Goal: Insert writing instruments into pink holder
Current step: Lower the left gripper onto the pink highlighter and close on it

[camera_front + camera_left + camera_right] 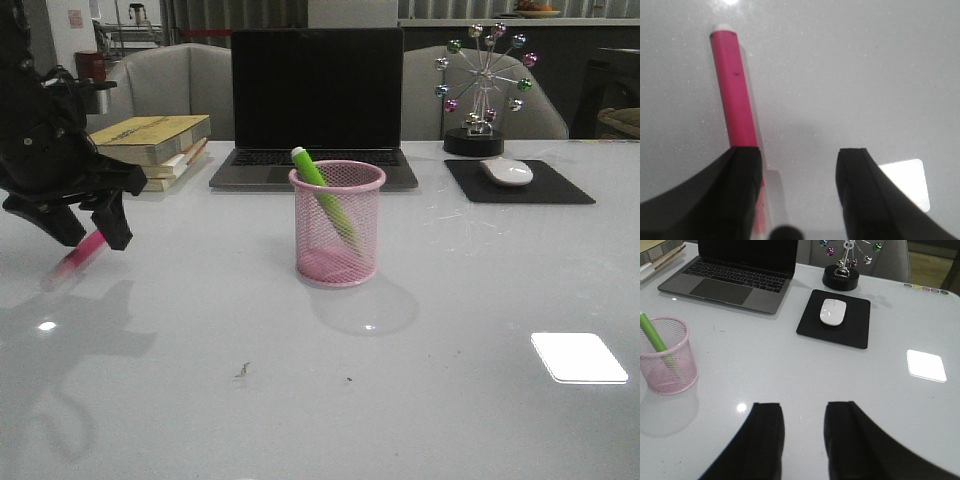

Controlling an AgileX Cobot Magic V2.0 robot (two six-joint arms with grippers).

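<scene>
**Front view: one marker in, one at the left claw**

- Holder (337,224): pink mesh cup, mid-table, in front of the laptop (316,105). Upright.
- Green marker (324,196): inside the holder, leaning, cap end above the rim.
- Pink marker (78,258): near the table's left edge, lying flat, blurred. You see it beneath one finger (737,192) of the left claw (92,228).
- Left claw: fingers part open above the table, one of them over the marker; it is not pinched yet.
- Right claw (802,440): parted, empty, above bare table.

Risks, as you should judge them: closing the claw off-centre may let the marker roll or drop. A tilted marker could catch the rim and tip the cup.
</scene>
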